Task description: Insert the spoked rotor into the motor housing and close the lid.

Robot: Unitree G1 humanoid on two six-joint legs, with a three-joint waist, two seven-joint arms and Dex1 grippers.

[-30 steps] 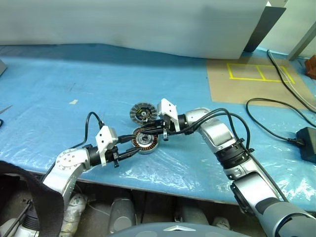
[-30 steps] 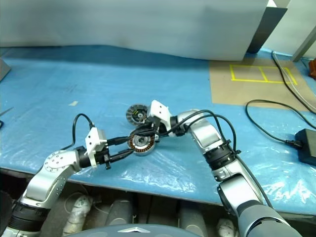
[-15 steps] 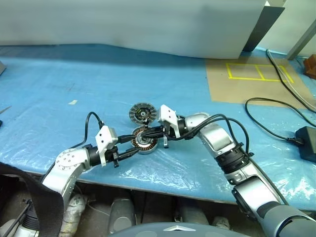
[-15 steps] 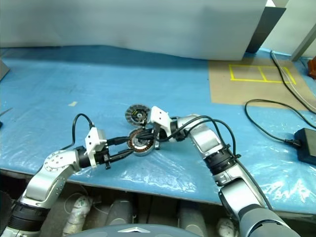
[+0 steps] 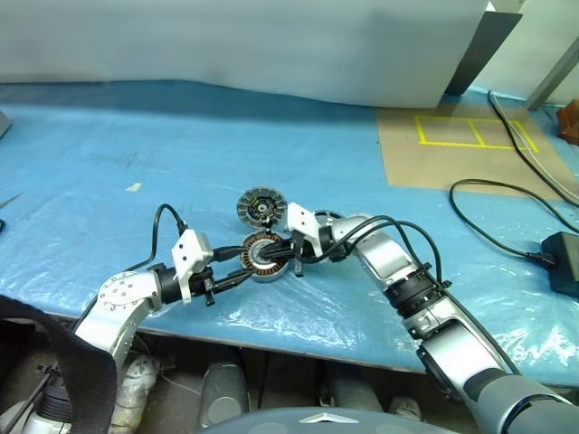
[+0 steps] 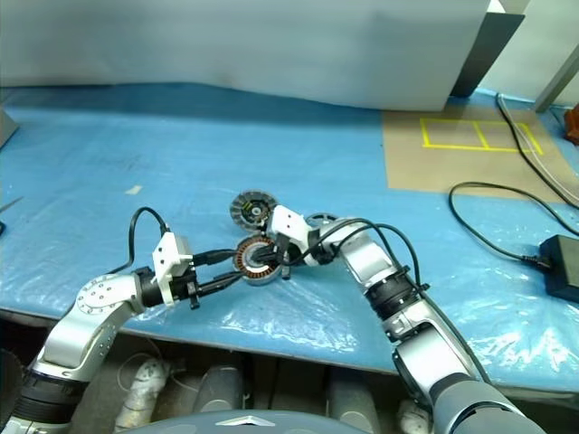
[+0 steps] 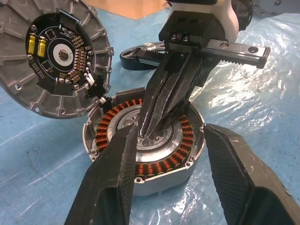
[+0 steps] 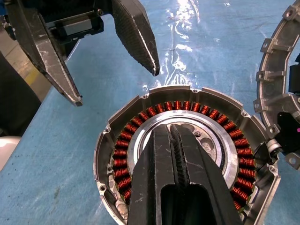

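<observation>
Motor housing (image 7: 145, 164): matt cast metal w/ glossy copper windings; table cover (image 5: 136, 136): shiny blue plastic.

Bright, even overhead light, no harsh shadows. White glare patches on the crinkled blue plastic sheet (image 7: 243, 89) covering the desk, esp. near the round silver housing w/ copper windings (image 8: 187, 154). Wrist views sharp mid-frame; nearest black finger surfaces (image 7: 110, 187) slightly soft. Head views clear, mild wide-angle bend at edges.
</observation>
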